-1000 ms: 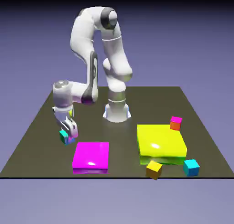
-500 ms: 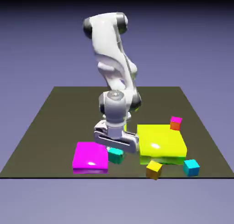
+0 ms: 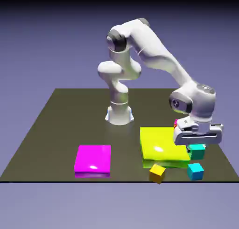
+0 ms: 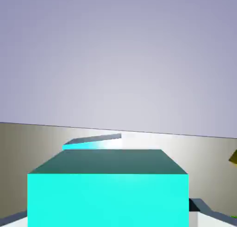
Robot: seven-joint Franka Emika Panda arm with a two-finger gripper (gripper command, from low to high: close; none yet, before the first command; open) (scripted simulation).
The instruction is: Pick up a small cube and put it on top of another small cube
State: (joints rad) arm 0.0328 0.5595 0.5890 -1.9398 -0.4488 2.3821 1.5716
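My gripper (image 3: 197,147) is shut on the small cube (image 3: 197,152), a teal cube with darker greenish sides, at the exterior view's right, off the yellow slab's corner. The cube hangs in the air a little above another small cube (image 3: 195,171), bright cyan, which rests on the table near the front edge. In the hand view the held small cube (image 4: 109,193) fills the bottom of the picture and hides most of the fingers. A thin cyan sliver (image 4: 88,143) shows just beyond it.
A flat yellow slab (image 3: 163,146) lies right beside the gripper, and a yellow cube (image 3: 157,173) sits at its front. A magenta slab (image 3: 93,159) lies at the exterior view's left. An orange cube with a magenta top (image 3: 176,123) peeks out behind the hand.
The arm has swung from the exterior view's left, past the magenta slab and over the yellow slab, to the right, carrying the teal cube. The gripper stayed shut.
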